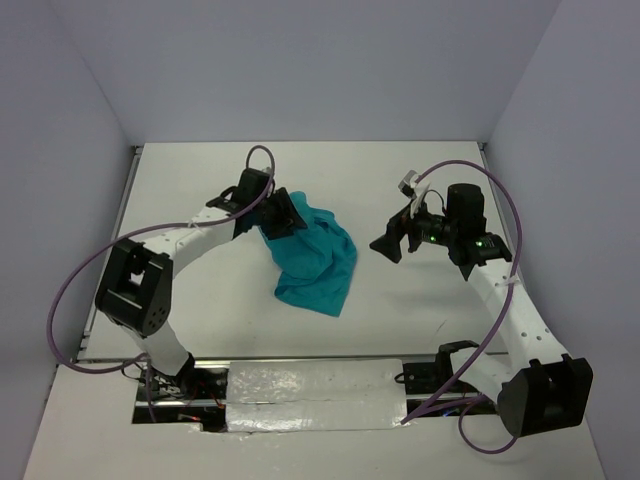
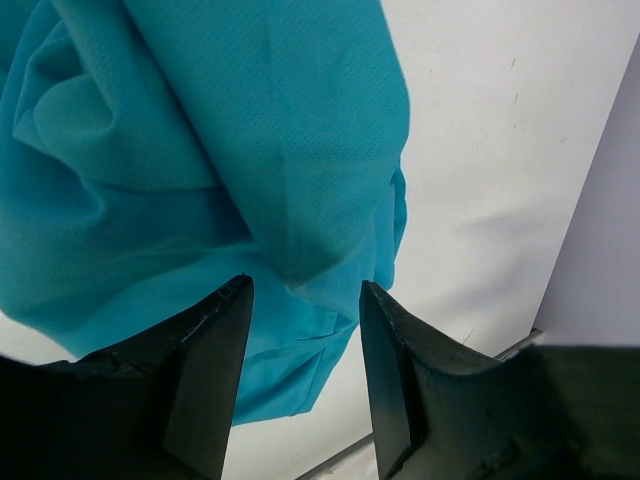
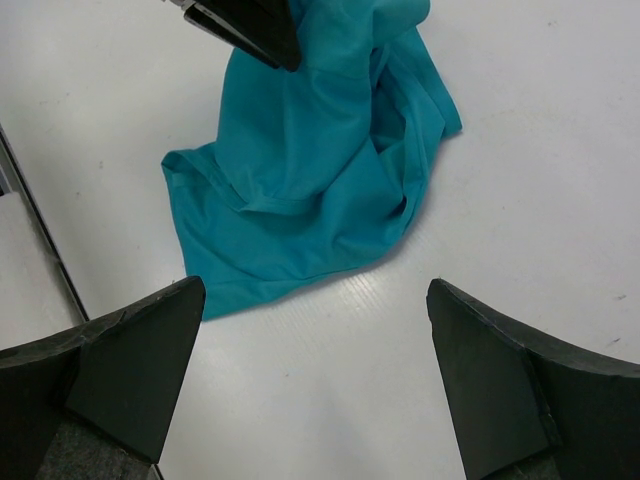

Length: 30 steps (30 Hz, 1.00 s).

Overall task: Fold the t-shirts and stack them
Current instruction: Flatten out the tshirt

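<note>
The teal t-shirt (image 1: pixel 315 260) lies crumpled in a heap in the middle of the white table, its upper left part bunched up toward my left gripper (image 1: pixel 285 215). In the left wrist view the cloth (image 2: pixel 200 150) fills the area just beyond the left gripper (image 2: pixel 305 285); the jaws stand apart with nothing pinched between them. My right gripper (image 1: pixel 388 245) hovers to the right of the shirt, wide open and empty. In the right wrist view the shirt (image 3: pixel 310 170) lies ahead of the gripper (image 3: pixel 315 290), and a left fingertip (image 3: pixel 250 25) shows at the shirt's top.
Grey walls enclose the table on the left, back and right. A metal rail (image 1: pixel 300 365) runs along the near edge between the arm bases. Purple cables (image 1: pixel 70 300) loop beside both arms. A table edge (image 3: pixel 30 210) shows in the right wrist view.
</note>
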Tool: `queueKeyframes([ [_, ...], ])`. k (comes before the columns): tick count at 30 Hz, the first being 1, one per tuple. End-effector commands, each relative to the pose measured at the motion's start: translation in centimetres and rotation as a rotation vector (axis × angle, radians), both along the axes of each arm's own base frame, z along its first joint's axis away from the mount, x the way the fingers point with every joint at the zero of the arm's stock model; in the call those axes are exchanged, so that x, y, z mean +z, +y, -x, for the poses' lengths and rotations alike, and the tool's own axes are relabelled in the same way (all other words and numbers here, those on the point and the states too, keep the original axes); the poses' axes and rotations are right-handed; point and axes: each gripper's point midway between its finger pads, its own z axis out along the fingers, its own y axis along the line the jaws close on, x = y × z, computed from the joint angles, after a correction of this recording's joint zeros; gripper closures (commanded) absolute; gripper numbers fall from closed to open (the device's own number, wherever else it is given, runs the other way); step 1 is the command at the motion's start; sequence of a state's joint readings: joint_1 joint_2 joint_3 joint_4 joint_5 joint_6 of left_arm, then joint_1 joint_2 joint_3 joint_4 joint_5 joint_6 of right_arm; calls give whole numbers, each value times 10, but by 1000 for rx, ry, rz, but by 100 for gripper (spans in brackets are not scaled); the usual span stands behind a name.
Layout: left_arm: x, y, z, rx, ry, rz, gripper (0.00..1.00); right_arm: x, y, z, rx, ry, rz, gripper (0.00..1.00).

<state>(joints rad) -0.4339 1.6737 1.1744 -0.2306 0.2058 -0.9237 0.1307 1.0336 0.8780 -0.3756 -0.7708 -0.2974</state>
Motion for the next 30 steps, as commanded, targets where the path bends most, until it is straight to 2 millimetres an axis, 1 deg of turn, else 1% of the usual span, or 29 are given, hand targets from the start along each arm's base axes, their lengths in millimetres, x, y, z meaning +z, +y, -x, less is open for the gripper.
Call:
queueKeyframes([
  [1,17,-9,-16,9,-55,28,41,2,-3,0,-3,-25,8,1],
  [4,18,-11,-20,14,-66,39,42,2,-3,0,-2,-22,6,1],
  [7,16,-13,-25,13,-58,30,45,2,-3,-1,-4,-22,6,0],
  [12,7,-10,-20,10,-30,7,46,1,-5,-2,-10,-23,12,1],
  [15,5,-9,-19,13,-29,0,51,0,-4,-2,-8,-20,7,1],
  [16,5,-8,-20,14,-31,-4,55,0,-4,-2,-8,-18,4,1],
  [17,3,-8,-20,14,-30,-10,56,1,-3,-2,-6,-18,2,0],
  [21,-2,-5,-27,25,-29,-45,55,3,-3,-2,-4,-23,4,1],
  [24,-7,-2,-30,35,-28,-69,57,2,-4,-2,-5,-24,7,1],
  [26,-8,-3,-33,36,-31,-74,63,1,-4,-1,-3,-19,6,0],
  [27,-7,-3,-35,37,-34,-73,68,2,-4,-2,-7,-20,4,1],
  [30,-6,-3,-38,39,-42,-77,76,2,-4,-1,-4,-20,4,1],
])
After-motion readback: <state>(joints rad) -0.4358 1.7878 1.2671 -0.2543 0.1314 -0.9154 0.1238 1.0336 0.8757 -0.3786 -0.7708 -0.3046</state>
